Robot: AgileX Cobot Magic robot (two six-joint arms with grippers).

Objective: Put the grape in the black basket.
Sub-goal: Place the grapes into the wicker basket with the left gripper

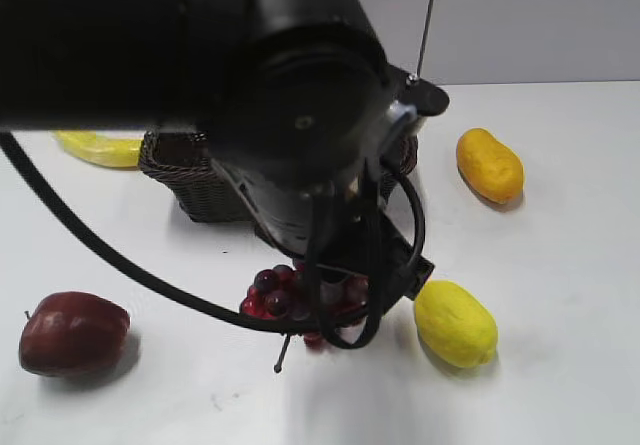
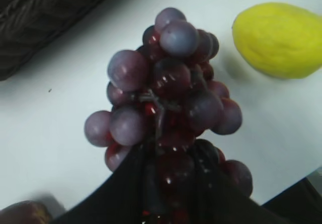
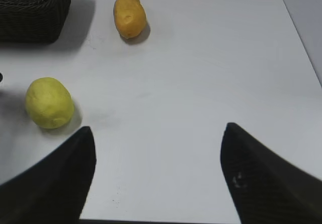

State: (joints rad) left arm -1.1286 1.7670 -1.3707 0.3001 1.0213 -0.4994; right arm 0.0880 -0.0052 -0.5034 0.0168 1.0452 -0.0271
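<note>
Left gripper [image 2: 171,183] clamps grape [image 2: 171,93], arm-hidden in exterior; right gripper [image 3: 156,153] wide.

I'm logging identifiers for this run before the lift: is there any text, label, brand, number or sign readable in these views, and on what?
None. No readable text shows in any view. The grape held by the left gripper, the black basket, the yellow fruit, the orange fruit, the apple, the right gripper and the table carry no visible markings.
</note>
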